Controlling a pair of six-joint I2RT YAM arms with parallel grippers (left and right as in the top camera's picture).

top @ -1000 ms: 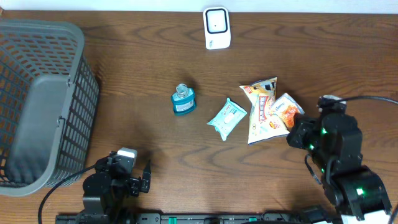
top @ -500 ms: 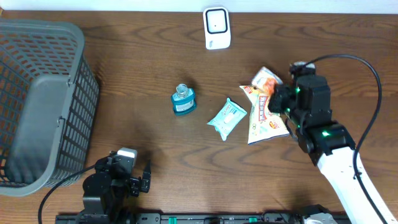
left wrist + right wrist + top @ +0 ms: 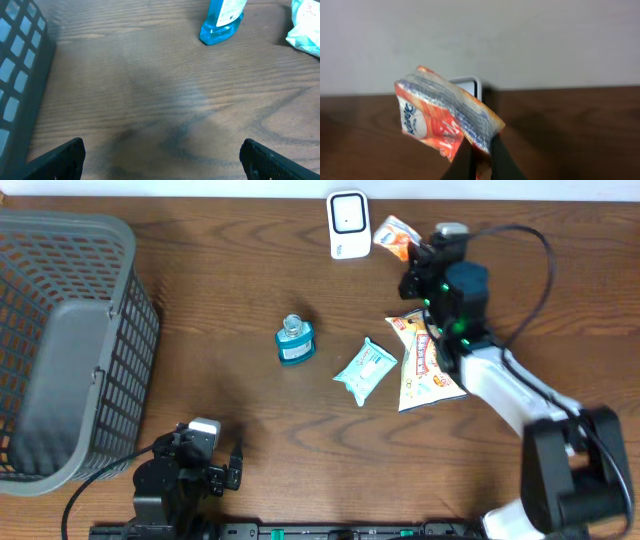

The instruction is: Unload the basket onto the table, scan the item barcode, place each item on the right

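Observation:
An orange snack packet (image 3: 393, 235) hangs in the air just right of the white scanner (image 3: 348, 224) at the back of the table. My right gripper (image 3: 412, 252) is shut on the packet's lower edge. In the right wrist view the packet (image 3: 445, 117) tilts up to the left above the pinching gripper (image 3: 481, 150), and the scanner (image 3: 467, 85) shows partly behind it. No barcode is readable. My left gripper (image 3: 162, 152) rests low at the front left, open, with bare wood between its fingers.
A blue bottle (image 3: 294, 341) stands mid-table, with a teal wipes pack (image 3: 365, 370) and a yellow-white snack bag (image 3: 425, 360) to its right. A grey mesh basket (image 3: 60, 350) fills the left side. The right arm's cable loops over the back right.
My right arm has swung from the front right to the back, carrying the orange packet off the snack pile up beside the scanner. The left arm has not moved.

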